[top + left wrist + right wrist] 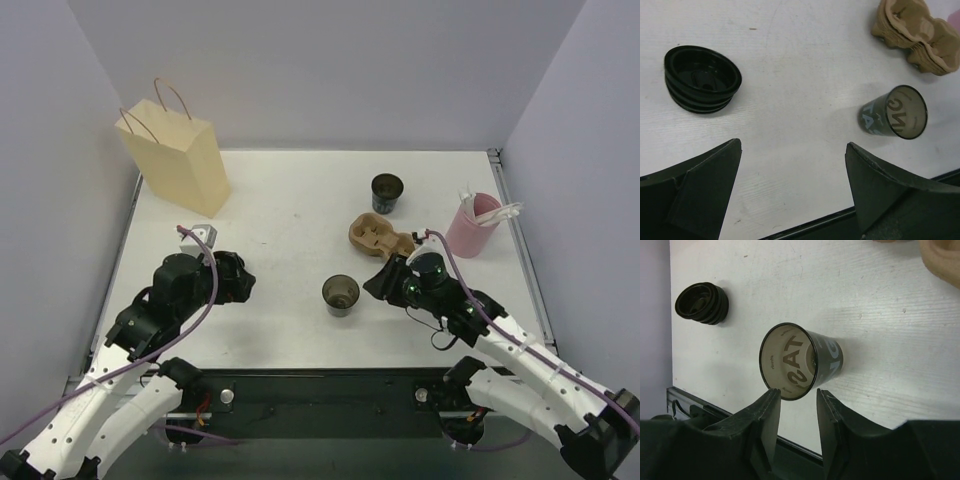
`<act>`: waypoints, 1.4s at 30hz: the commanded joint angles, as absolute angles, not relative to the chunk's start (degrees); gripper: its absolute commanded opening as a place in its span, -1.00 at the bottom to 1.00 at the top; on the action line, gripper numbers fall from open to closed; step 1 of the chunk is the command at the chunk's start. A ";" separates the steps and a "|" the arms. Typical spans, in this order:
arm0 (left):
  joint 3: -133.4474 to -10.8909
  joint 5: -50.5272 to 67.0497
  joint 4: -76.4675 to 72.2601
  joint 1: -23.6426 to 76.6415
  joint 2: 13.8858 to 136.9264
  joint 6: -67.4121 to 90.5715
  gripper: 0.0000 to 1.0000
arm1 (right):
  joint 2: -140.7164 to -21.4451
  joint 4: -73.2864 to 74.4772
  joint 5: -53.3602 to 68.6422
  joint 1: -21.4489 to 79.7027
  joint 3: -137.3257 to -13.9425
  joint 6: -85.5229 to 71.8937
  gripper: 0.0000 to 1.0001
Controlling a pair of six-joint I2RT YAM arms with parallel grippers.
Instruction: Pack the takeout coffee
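Dark translucent plastic cup (340,295) stands upright at the centre of the top view. The right gripper (797,402) sits just right of it, jaws slightly parted and holding nothing, tips by the rim. At lower left, the left gripper (792,150) gapes wide near a stack of black plastic lids (702,79). Stacked tan pulp carriers (378,236) lie above right of the cup, and a cream paper bag with handles (180,155) stands at upper left.

The cup (805,362) is smooth translucent plastic, the lids (702,79) glossy plastic, the tray (378,236) rough pulp

The cup (340,295) sits before the carriers (378,236), the bag (175,160) at back left.
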State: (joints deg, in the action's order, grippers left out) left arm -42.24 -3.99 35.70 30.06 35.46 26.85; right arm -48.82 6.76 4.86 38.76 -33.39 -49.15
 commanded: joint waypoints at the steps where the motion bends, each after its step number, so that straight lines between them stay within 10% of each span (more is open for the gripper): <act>1: -44.82 -16.04 39.01 30.32 37.96 31.27 0.88 | -43.16 17.21 2.55 39.64 -38.05 -43.34 -0.28; 9: -51.84 -31.55 47.01 26.39 52.72 39.89 0.70 | -35.52 22.67 4.13 40.34 -38.23 -40.96 -0.28; 16: -51.86 -22.69 43.69 14.51 60.03 51.41 0.26 | -31.73 23.64 3.78 40.69 -38.23 -39.73 -0.28; 42: -47.64 -21.45 30.68 12.74 71.01 51.86 0.13 | -33.05 25.93 1.67 40.87 -39.46 -35.16 -0.28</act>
